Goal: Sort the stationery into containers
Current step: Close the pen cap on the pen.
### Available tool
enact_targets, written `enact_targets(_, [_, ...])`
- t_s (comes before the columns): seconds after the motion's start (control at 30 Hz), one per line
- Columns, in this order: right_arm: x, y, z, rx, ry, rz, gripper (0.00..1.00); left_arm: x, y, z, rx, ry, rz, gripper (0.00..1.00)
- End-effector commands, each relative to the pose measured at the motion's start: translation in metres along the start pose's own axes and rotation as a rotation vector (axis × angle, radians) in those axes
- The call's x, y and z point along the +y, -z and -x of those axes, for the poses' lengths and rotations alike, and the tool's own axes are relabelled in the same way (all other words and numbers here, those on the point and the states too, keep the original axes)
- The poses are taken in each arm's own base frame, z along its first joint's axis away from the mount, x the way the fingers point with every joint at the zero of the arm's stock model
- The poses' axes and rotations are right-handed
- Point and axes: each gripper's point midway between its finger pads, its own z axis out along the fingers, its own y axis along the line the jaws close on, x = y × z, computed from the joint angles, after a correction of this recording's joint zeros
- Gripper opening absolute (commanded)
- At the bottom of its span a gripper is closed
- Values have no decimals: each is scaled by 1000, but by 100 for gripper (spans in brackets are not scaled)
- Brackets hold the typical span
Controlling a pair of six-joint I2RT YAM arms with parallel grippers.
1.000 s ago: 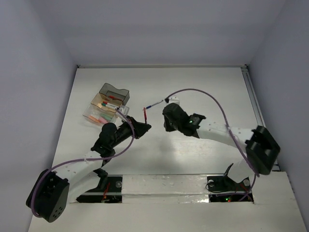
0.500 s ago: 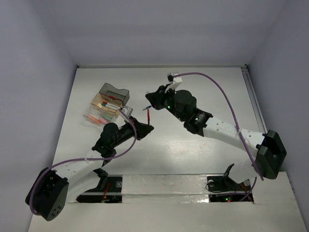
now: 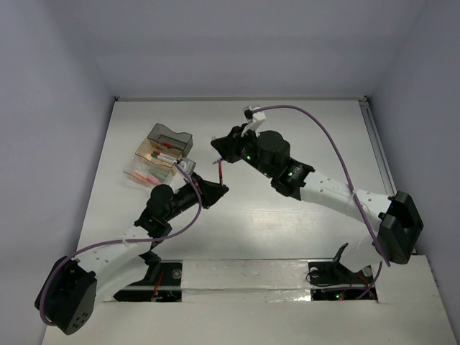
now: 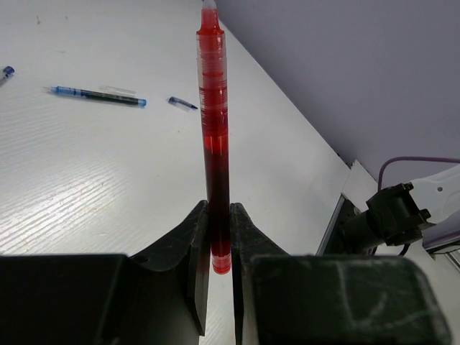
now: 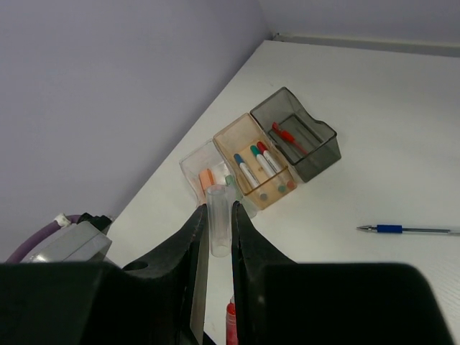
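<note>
Tightly, left gripper (image 4: 217,212) pinching red pen (image 4: 214,129), right gripper (image 5: 215,210) clear tube (image 5: 218,226)

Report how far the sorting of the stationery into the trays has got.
Done: markers lie in the tan tray, a red piece in the dark grey tray, an orange piece in the clear tray. In hand: the left tool is shut on a red pen, the right tool on a clear tube. To do: a blue pen lies on the table.

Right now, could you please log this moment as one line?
left tool: shut on red pen | right tool: shut on clear tube | blue pen: on table
</note>
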Motion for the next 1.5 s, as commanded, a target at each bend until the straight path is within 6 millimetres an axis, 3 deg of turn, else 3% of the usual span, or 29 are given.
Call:
enact_targets(0.0, [16,2,22,-37,-3,31,0,-17,-3,30,-88,-58,-43,0])
enact_targets(0.5, [16,2,18,-14,6,29,0,-11,-3,31,-95,-54,-6,0])
enact_targets(1.47, [7,1,-19,89,-1,32,0,-8,0,35,-114,-56,18,0])
